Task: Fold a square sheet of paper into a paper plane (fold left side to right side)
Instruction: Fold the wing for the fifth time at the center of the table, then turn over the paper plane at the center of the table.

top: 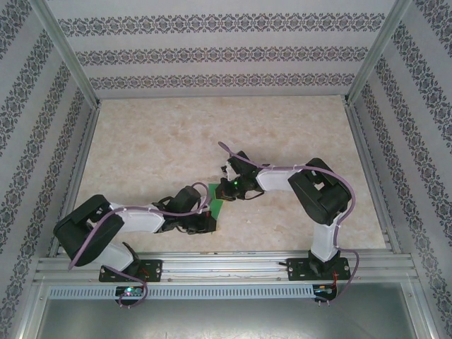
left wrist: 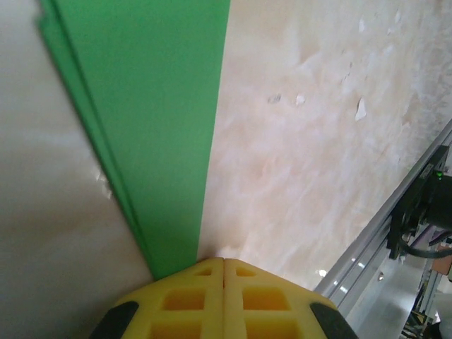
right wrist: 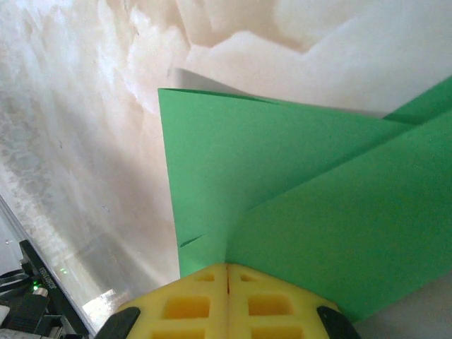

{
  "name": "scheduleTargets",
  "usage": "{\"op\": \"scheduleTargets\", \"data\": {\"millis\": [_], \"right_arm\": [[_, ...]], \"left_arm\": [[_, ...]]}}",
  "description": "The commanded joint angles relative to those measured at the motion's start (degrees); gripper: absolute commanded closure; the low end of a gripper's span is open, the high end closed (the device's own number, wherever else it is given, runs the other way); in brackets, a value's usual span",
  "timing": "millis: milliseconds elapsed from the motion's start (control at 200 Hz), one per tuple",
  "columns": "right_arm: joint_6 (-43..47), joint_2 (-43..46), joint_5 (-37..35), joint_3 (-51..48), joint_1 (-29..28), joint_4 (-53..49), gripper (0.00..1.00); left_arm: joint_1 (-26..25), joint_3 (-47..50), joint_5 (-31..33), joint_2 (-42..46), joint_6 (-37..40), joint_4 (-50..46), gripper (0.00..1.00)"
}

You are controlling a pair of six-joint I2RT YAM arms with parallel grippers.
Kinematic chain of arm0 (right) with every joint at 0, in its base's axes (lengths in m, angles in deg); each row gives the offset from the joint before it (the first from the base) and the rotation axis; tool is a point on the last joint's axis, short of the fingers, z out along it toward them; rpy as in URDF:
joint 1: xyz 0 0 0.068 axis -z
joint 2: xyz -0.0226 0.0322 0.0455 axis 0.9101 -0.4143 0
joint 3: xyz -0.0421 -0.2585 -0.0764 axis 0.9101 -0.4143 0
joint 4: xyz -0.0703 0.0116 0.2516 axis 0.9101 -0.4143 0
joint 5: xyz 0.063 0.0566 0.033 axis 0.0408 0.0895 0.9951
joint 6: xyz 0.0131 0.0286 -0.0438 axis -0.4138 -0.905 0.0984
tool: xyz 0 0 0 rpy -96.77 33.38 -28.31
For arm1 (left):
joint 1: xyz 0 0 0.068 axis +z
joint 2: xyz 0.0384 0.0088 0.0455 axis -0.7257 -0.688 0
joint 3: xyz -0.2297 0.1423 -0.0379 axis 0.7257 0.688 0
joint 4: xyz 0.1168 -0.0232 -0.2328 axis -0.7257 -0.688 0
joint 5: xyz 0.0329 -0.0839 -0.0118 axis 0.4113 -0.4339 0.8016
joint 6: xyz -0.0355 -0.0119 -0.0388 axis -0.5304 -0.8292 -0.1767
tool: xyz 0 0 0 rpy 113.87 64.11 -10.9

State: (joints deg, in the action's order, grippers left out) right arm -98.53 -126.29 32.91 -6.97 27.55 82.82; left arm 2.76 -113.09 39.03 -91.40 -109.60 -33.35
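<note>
For a sharp crease, I judge that one closed claw should pin the layers while the other presses along the fold, so nothing shifts. Over the table (top: 176, 141), the left arm (top: 134, 220) reaches toward 3 o'clock and the right arm (top: 319, 191) toward 9 o'clock. The sheet of paper (top: 218, 205), already folded, lies between them, at 6 o'clock from the table's middle. The left gripper (left wrist: 224, 263) has its jaws closed and is empty, at the paper's narrow end. The right gripper (right wrist: 227, 268), also closed, rests on the paper.

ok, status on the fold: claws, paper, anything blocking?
Left claw shut, tip at the folded green sheet's near end. Right claw shut, tip on its overlapping flaps. Sheet layered, on the table between the arms. Nothing blocking seen.
</note>
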Motion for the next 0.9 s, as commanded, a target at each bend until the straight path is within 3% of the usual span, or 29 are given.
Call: {"op": "scheduleTargets", "data": {"millis": [0,180,450,679,894], "right_arm": [[1.94,-4.94,-8.76,-0.65,1.26,-7.35,1.00],[2.55,-2.42,-7.33,1.55,1.21,-7.14,1.00],[4.48,6.58,-11.39,5.30,0.87,-11.03,0.76],[2.38,12.95,-23.44,6.00,-2.83,-21.25,0.61],[-3.98,9.88,-39.65,13.54,-10.66,-36.16,0.38]], "left_arm": [[-1.06,2.30,-0.33,2.45,-1.05,-7.90,0.96],[-0.06,0.70,2.45,10.08,0.40,-12.79,0.93],[6.11,-3.99,14.82,24.48,5.94,-23.76,0.83],[9.05,-5.93,28.72,29.59,9.45,-26.33,0.54],[9.53,-6.45,36.32,31.78,11.78,-27.79,0.41]]}}
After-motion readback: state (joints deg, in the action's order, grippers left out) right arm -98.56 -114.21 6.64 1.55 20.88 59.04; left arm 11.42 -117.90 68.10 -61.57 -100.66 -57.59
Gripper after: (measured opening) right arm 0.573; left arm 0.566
